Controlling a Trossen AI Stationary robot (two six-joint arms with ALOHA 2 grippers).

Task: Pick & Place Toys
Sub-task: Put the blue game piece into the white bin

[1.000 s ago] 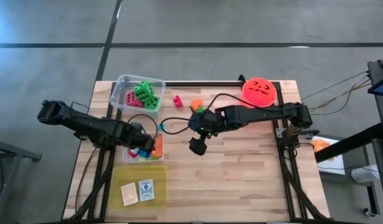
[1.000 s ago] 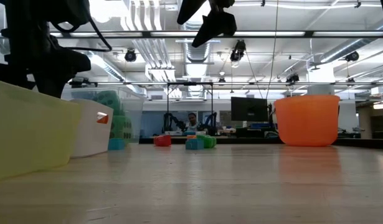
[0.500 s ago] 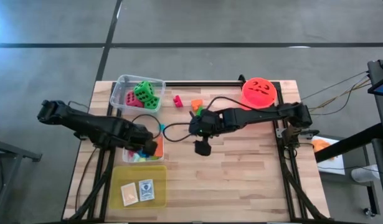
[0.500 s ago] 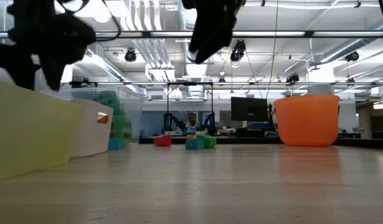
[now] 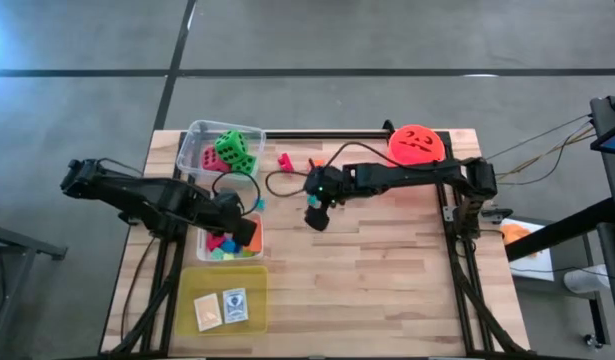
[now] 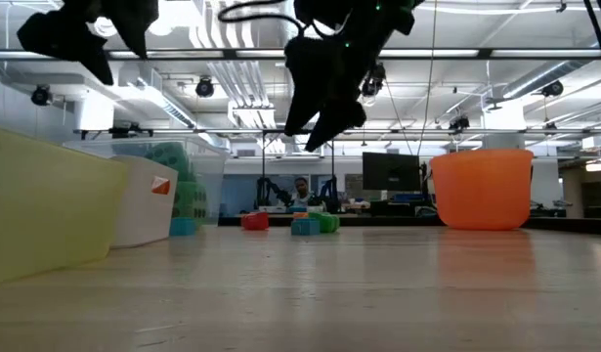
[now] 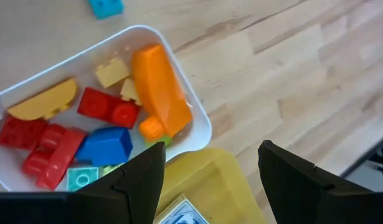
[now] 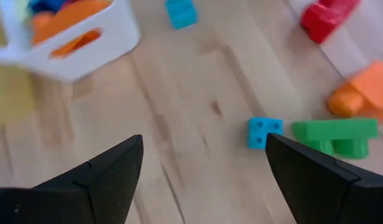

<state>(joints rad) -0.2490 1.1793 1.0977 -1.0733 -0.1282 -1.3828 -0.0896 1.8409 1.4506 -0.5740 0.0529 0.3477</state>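
Note:
Loose blocks lie on the table at the far middle: a small blue one (image 8: pixel 264 132), a green one (image 8: pixel 334 134), an orange one (image 8: pixel 359 93), a red-pink one (image 5: pixel 285 160) and another blue one (image 5: pixel 259 203). My right gripper (image 8: pixel 203 140) hangs open and empty above the table, just near of these blocks (image 5: pixel 314 215). My left gripper (image 7: pixel 211 149) is open and empty above the white tub (image 5: pixel 250 243), which holds several blocks (image 7: pixel 104 144). Green and pink dice (image 5: pixel 232 152) sit in the clear tub at the far left. Cards (image 5: pixel 222 306) lie in the yellow tub.
A red-orange bucket with a black face (image 5: pixel 416 148) stands at the far right. The clear tub (image 5: pixel 194 140), white tub and yellow tub (image 5: pixel 187 280) line the table's left side. Bare wood lies at the middle and near right. Black cables loop over the far middle.
My right gripper has moved toward the table's far edge and the loose blocks, and has come lower. My left gripper has risen above the white tub. Both stay open and empty.

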